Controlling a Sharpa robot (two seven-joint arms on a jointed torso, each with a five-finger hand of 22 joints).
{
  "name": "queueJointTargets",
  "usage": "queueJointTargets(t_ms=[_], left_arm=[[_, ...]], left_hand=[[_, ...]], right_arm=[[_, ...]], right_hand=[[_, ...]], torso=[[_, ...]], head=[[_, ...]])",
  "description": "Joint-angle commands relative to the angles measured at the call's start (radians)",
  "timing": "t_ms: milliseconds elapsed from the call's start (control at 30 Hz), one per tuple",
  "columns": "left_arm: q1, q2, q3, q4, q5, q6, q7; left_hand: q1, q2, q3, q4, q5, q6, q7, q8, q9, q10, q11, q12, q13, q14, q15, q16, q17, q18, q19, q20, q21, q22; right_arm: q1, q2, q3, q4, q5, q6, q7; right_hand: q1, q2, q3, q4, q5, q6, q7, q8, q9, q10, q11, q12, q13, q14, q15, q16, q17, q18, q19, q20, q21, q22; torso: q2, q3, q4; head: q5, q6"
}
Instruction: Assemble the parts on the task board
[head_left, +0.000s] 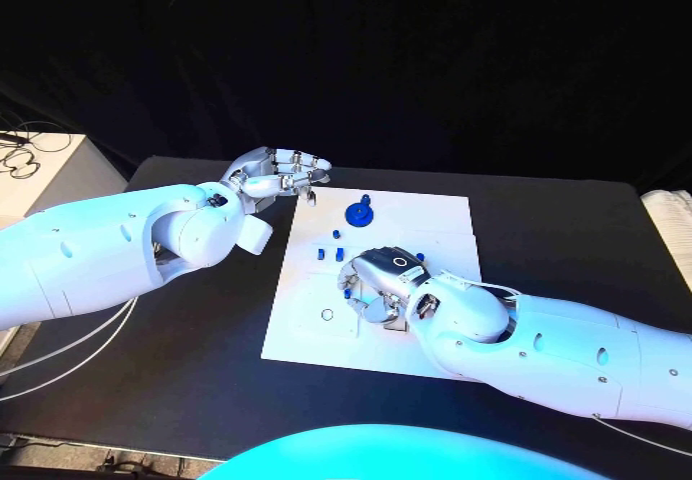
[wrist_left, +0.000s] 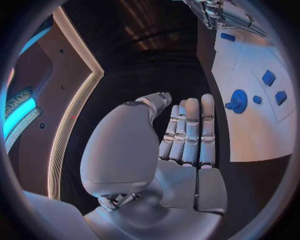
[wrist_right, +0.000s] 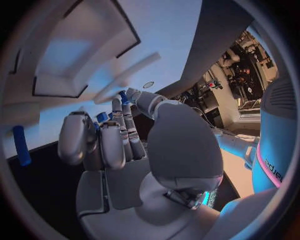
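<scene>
The white task board lies in the middle of the black table. A round blue part sits near the board's far edge, and small blue parts stand a little nearer. My right hand is curled down over the board's middle, and its thumb and fingertips are opening around a small blue part. Another blue part lies beside that hand. My left hand hovers at the board's far left corner, fingers stretched out and holding nothing.
A small round hole marks the board's near left area. A white stand with cables is at the table's far left, and a pale object lies at the right edge.
</scene>
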Motion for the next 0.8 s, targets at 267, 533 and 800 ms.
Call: queueJointTargets(t_ms=[267, 533, 800], left_arm=[[0.0, 0.0, 0.001, -0.002, 0.006, 0.017, 0.0], [0.0, -0.004, 0.001, -0.003, 0.006, 0.018, -0.001], [0.0, -0.007, 0.0, -0.001, 0.006, 0.02, 0.0]], left_hand=[[0.006, 0.004, -0.006, -0.001, 0.003, -0.005, 0.002, 0.004, -0.002, -0.004, 0.004, -0.007, -0.002, -0.004, 0.002, -0.006, -0.002, 0.014, 0.007, 0.0, -0.004, -0.001], [0.006, 0.004, -0.006, -0.001, 0.003, -0.005, 0.002, 0.004, -0.002, -0.004, 0.004, -0.007, -0.002, -0.004, 0.002, -0.006, -0.002, 0.014, 0.007, 0.0, -0.004, -0.001], [0.006, 0.004, -0.006, -0.001, 0.003, -0.005, 0.002, 0.004, -0.002, -0.004, 0.004, -0.007, -0.002, -0.004, 0.002, -0.006, -0.002, 0.014, 0.007, 0.0, -0.004, -0.001]], right_arm=[[-0.001, -0.035, -0.001, 0.028, -0.002, -0.067, 0.021], [0.022, -0.142, 0.017, 0.111, 0.04, -0.086, 0.024], [0.098, -0.27, 0.029, 0.133, 0.161, 0.022, 0.038]], right_hand=[[0.019, -0.004, -0.045, -0.005, 0.0, -0.033, -0.009, -0.032, -0.007, -0.058, 0.005, 0.018, 0.0, -0.008, 0.012, -0.017, -0.03, 0.022, -0.019, 0.004, -0.057, 0.015], [0.026, 0.004, -0.084, 0.003, 0.003, -0.03, -0.016, -0.041, -0.007, -0.062, 0.003, 0.051, 0.006, 0.0, 0.01, -0.004, -0.015, 0.019, -0.008, 0.004, -0.044, 0.021], [0.03, 0.006, -0.219, 0.03, 0.063, -0.035, -0.02, -0.066, -0.01, -0.093, -0.001, 0.088, 0.003, 0.018, 0.01, 0.017, 0.008, 0.012, 0.014, -0.003, -0.013, 0.038]], torso=[[0.0, 0.0008, -0.0003], [-0.001, 0.0001, -0.0021], [-0.002, -0.0007, -0.0068]], head=[[-0.004, 0.007], [-0.017, 0.019], [-0.024, 0.031]])
